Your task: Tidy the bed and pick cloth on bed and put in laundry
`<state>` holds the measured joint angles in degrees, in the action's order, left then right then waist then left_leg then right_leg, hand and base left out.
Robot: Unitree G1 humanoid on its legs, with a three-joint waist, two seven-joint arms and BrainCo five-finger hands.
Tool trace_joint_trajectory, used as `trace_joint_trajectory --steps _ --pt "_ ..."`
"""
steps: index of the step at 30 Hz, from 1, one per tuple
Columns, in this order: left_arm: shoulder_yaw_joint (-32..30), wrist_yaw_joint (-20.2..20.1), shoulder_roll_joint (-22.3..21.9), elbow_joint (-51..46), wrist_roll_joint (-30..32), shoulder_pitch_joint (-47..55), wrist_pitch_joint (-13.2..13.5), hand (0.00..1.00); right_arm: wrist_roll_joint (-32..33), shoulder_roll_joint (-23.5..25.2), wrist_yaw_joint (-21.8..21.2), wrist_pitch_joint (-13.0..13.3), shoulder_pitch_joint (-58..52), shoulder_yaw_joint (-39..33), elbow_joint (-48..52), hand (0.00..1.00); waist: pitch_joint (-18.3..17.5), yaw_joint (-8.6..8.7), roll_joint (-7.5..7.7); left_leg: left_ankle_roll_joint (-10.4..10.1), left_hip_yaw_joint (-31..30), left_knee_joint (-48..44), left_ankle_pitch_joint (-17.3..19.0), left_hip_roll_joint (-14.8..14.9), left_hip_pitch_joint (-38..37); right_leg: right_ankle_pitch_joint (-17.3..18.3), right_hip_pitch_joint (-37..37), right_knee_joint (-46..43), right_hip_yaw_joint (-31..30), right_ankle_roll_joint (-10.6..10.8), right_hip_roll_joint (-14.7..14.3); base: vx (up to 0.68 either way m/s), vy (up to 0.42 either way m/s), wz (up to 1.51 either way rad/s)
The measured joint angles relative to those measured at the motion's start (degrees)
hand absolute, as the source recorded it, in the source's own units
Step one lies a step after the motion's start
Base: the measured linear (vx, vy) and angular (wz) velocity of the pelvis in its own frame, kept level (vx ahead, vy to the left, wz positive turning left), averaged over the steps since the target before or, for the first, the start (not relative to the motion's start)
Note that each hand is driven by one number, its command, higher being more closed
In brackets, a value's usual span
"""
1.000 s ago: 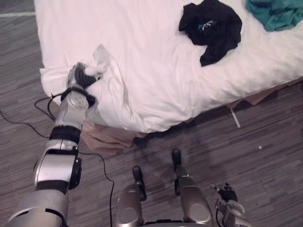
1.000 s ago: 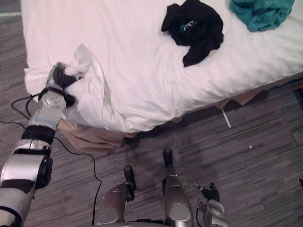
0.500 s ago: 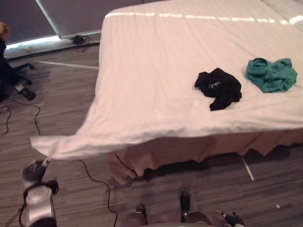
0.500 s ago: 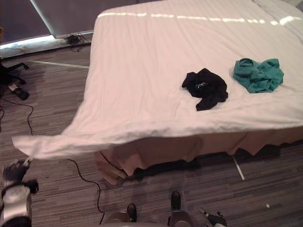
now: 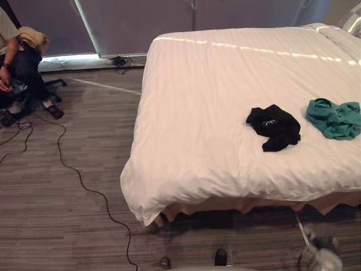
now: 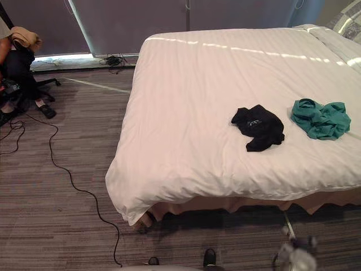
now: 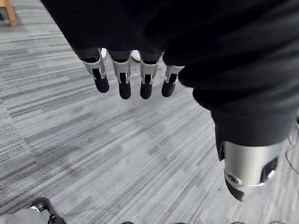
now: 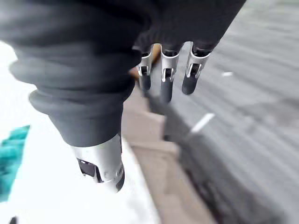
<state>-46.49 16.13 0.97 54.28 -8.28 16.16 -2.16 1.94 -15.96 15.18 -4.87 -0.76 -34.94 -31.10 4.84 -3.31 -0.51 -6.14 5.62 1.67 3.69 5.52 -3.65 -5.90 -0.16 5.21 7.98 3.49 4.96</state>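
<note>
The black cloth [image 5: 273, 127] and the blue-green cloth [image 5: 334, 117] lie near each other on the white bed [image 5: 197, 113] (not touching), while the left hand [image 7: 124, 83] and the right hand [image 8: 167, 85] hang above the floor [image 5: 67, 197] with straight fingers, holding nothing.

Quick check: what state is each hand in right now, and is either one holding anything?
Left hand: open, fingers straight, holding nothing.
Right hand: open, fingers straight, holding nothing.

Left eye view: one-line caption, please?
Smooth white bed bearing a black cloth and a teal cloth; right hand low at its near side; person seated far left.
</note>
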Motion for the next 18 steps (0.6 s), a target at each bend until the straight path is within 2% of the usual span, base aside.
trace_joint_trajectory --steps 2,5,7,9,11,12,13,15,18 --pt "3.07 -0.02 0.23 -0.10 0.09 -0.07 0.06 0.00 -2.24 -2.53 0.42 0.57 3.53 4.20 5.04 1.00 0.39 0.85 0.60 -0.01 -0.33 -0.09 -0.02 -0.02 0.20 -0.04 -0.15 -0.05 0.03 -0.03 0.01 0.00 -0.002 0.02" --pt "8.74 -0.47 0.53 -0.58 1.82 -1.85 0.28 0.00 -4.84 -6.09 1.03 2.75 9.62 11.79 10.68 1.00 1.03 0.96 1.27 0.00 -0.86 -0.96 -0.05 0.04 2.20 -0.11 -1.91 -0.54 0.01 -0.13 -0.03 0.00 -0.002 0.01" --pt "12.42 -0.95 0.80 -1.01 2.99 -5.03 0.73 0.00 -4.99 -7.87 0.87 4.31 15.92 17.96 14.55 1.00 3.48 0.94 1.70 0.02 -1.03 -2.28 -0.29 0.22 4.14 -0.38 -3.74 -1.36 -0.07 -0.41 -0.12 -0.03 -0.014 -0.01" --pt "15.57 -1.00 1.22 -2.80 4.14 -7.55 1.52 0.00 -5.70 -8.35 0.70 5.77 22.64 24.57 18.61 1.00 6.18 0.77 3.42 -0.40 -1.13 -3.06 -0.67 0.56 7.05 -1.19 -6.35 -1.61 -0.11 -0.88 -0.50 -0.09 -0.042 0.00" --pt "18.04 -1.01 1.66 -4.29 4.45 -9.73 1.54 0.00 -5.97 -8.87 0.13 7.20 28.86 29.82 20.46 1.00 9.13 0.64 4.37 -0.38 -1.57 -3.76 -1.29 0.72 8.48 -1.48 -7.89 -2.08 0.18 -1.22 -0.63 -0.04 -0.044 0.11" --pt "20.26 -0.99 1.76 -5.49 4.44 -11.27 2.04 0.00 -5.91 -9.74 -0.52 8.02 33.76 33.94 20.70 1.00 11.06 -0.28 4.19 -0.40 -2.13 -4.35 -1.36 0.74 9.87 -1.70 -9.00 -2.24 0.43 -1.46 -0.61 -0.02 -0.034 0.10" --pt "21.01 -0.98 1.80 -5.84 4.43 -11.75 2.39 0.00 -5.87 -9.89 -0.54 8.28 35.25 35.15 20.68 1.00 11.51 -0.67 4.10 -0.41 -2.20 -4.56 -1.37 0.74 10.42 -1.75 -9.44 -2.33 0.45 -1.51 -0.61 -0.04 -0.025 0.13" --pt "24.35 -0.86 2.00 -7.86 4.38 -14.33 3.40 0.00 -4.19 -9.92 -0.81 9.12 43.01 40.50 19.23 1.00 15.23 -1.20 2.68 -0.33 -3.56 -5.73 -1.54 0.72 12.78 -1.76 -10.84 -3.31 1.72 -1.54 -0.47 -0.04 -0.013 0.28" --pt "27.03 -0.50 2.19 -9.40 4.38 -17.16 4.03 0.00 -2.66 -9.81 -0.91 9.56 49.61 43.72 14.85 1.00 18.24 -2.66 1.67 -0.29 -4.06 -6.67 -1.92 0.54 15.63 -1.76 -13.71 -4.75 1.99 -1.54 -0.09 -0.06 0.001 0.15"
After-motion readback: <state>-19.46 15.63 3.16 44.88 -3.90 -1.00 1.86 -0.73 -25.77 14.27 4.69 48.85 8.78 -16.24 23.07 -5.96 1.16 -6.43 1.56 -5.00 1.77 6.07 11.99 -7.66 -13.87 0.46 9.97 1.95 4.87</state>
